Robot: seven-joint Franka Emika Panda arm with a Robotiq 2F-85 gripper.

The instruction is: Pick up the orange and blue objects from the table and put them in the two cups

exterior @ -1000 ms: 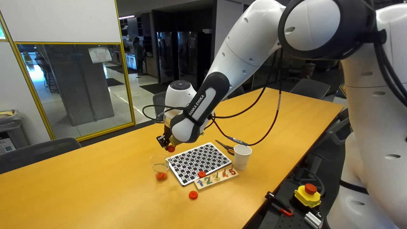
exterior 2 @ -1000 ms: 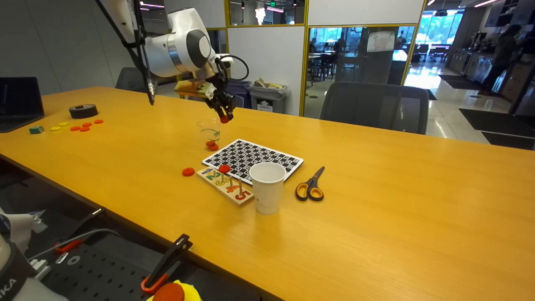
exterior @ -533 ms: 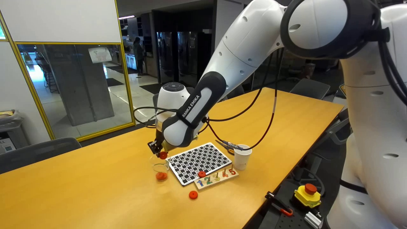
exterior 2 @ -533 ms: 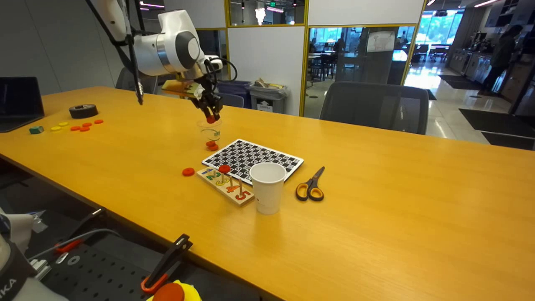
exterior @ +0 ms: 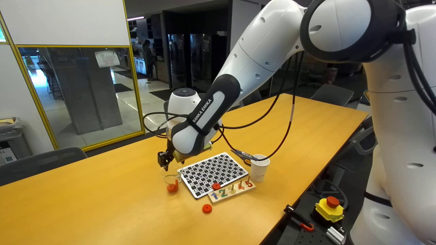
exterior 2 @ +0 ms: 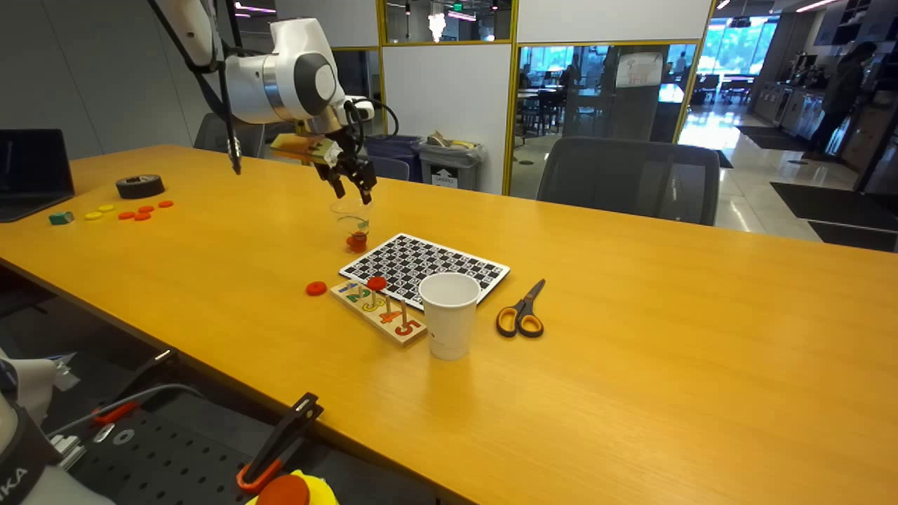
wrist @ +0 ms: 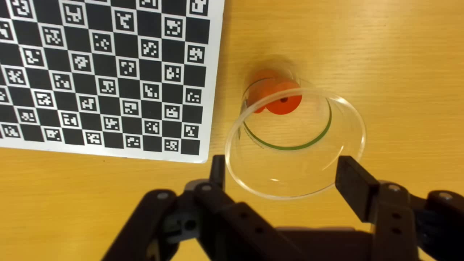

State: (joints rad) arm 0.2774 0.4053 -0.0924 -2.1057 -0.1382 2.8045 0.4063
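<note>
Long amber table (exterior 2: 645,330) (checkered board (exterior 2: 424,261) atop), chairs (exterior 2: 628,179) alongside

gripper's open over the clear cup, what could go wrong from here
The open gripper hangs close over the clear cup; a sideways move might tip it and spill the red discs inside.
Another disc lies close to the number board, so grasping it could shift that board.
The white cup stands near that board too, so a low reach there could knock it over.
</note>
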